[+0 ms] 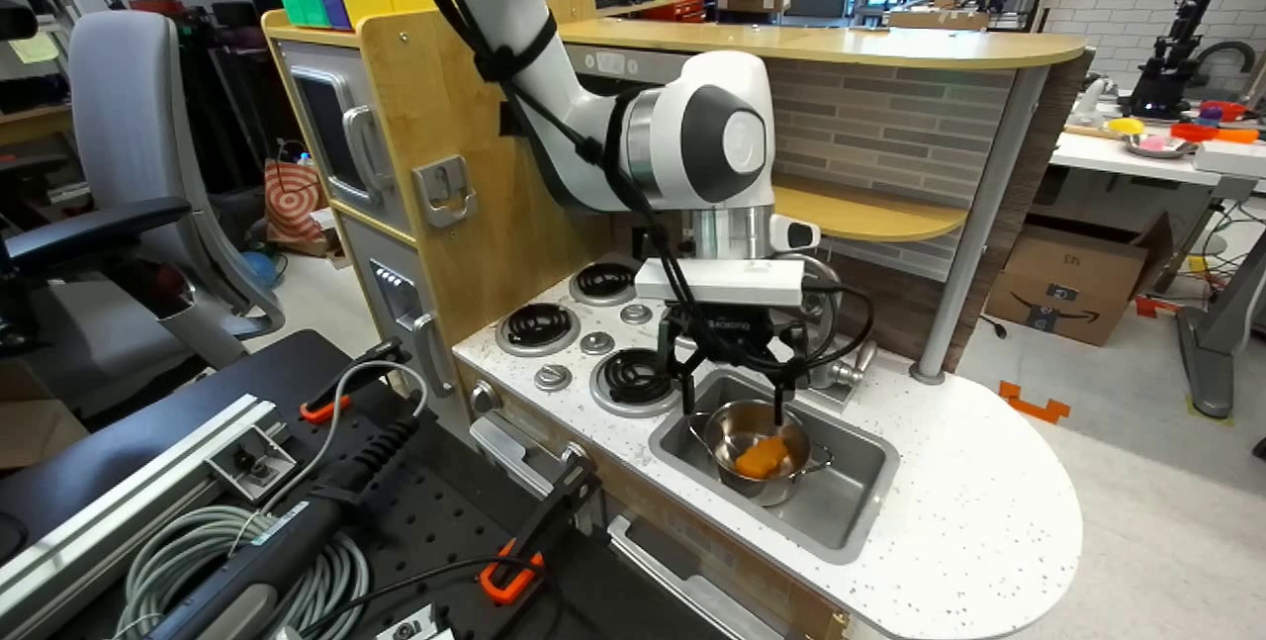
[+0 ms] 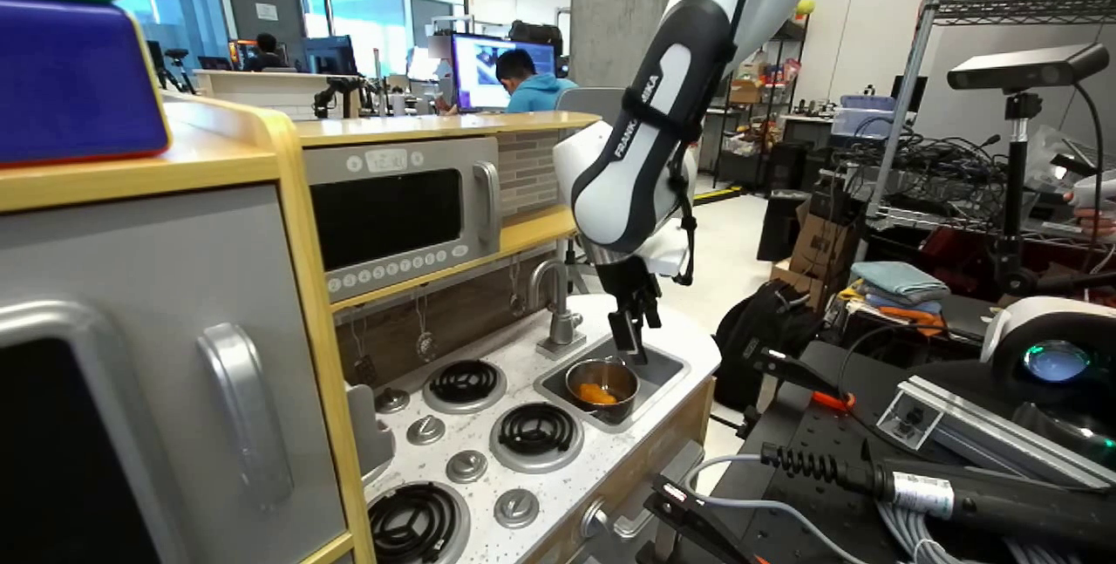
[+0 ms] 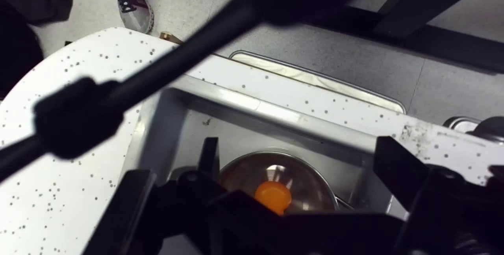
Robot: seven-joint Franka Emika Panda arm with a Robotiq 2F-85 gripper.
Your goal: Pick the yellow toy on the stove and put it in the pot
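Speckled white table [image 1: 974,511] spreads around the pot [image 2: 617,412], which holds the orange toy [image 1: 762,458]. Above the pot, the pincer [image 1: 734,409] gapes, empty; placing looks finished, leaving just lifting clear.

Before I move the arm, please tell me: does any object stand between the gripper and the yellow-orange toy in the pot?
Nothing visible does. The open gripper hangs above the uncovered two-handled metal pot, where the yellow-orange toy lies; only the pot's own wall surrounds it at the sides.
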